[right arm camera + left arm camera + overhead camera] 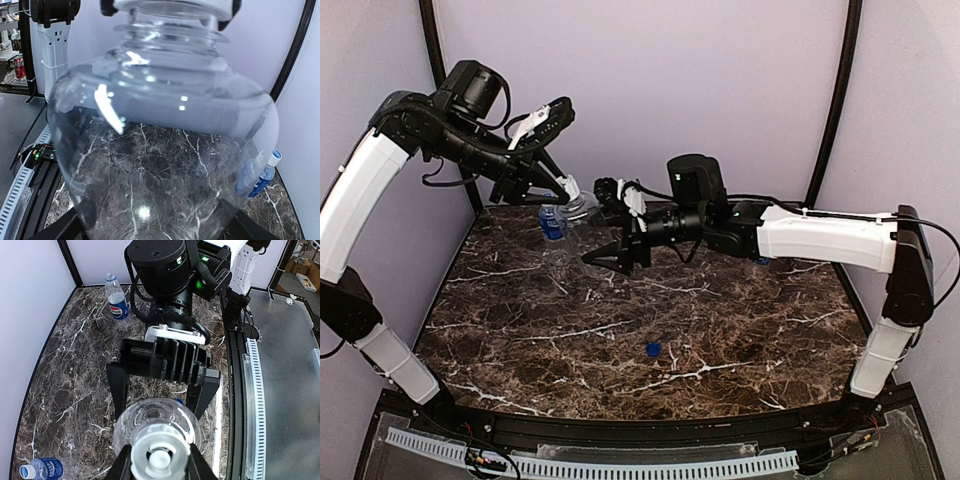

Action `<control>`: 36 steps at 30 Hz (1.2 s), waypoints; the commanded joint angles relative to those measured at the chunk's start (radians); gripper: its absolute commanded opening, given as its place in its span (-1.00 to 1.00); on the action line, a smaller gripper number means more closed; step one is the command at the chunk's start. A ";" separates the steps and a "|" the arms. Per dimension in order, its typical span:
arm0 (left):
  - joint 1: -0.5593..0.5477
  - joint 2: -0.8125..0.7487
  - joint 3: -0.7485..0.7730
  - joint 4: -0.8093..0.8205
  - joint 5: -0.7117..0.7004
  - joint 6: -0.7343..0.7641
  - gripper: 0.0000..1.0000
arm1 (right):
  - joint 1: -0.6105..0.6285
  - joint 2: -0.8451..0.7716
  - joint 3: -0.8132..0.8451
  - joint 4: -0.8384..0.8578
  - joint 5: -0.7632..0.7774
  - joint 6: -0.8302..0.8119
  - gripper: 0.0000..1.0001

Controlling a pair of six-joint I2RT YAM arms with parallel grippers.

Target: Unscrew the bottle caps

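Note:
The unlabelled clear bottle is held in the air over the back of the table, tilted. My left gripper is shut on its white cap, a finger on each side. My right gripper is closing on the bottle's body, and its black fingers flank the bottle in the left wrist view. A loose blue cap lies on the table near the front. The blue-labelled bottle stands behind the held one. The Pepsi bottle stands at the far right, mostly hidden by the right arm in the top view.
The dark marble table has a black rail and a white perforated strip along its near edge. Purple walls and black posts enclose the back and sides. The blue-labelled bottle also shows at the right of the right wrist view.

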 commanded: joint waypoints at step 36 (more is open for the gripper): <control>-0.002 -0.640 -1.177 1.308 0.090 -0.350 0.86 | 0.011 -0.053 -0.099 0.318 -0.041 0.122 -0.02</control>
